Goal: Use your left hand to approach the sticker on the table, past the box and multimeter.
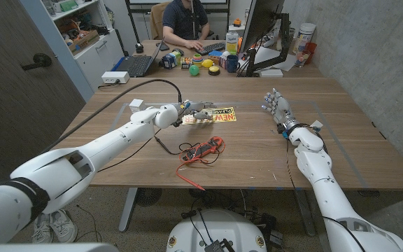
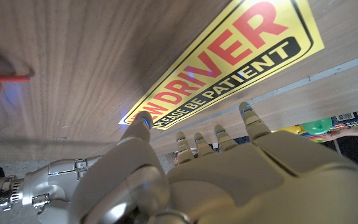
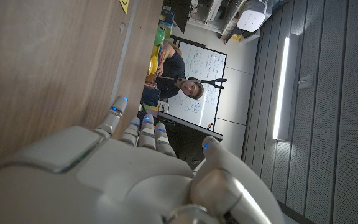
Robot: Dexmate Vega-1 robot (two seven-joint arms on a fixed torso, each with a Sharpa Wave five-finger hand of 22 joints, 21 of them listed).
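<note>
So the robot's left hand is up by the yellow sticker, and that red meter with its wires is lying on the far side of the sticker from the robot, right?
Not quite. The left hand is at the yellow sticker, but the red meter with its wires lies on the near side of the sticker, closer to the robot. The head view shows this.

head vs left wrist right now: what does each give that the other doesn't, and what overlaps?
Head view alone: the whole multimeter with its red and black leads on the table, nearer the robot than the left hand; the right hand standing open off to the side; a person at the far desk.

Left wrist view alone: the sticker close enough to read "DRIVER" and "PLEASE BE PATIENT", with the fingertips at its edge.

Both: the left hand at the yellow sticker on the wood.
</note>
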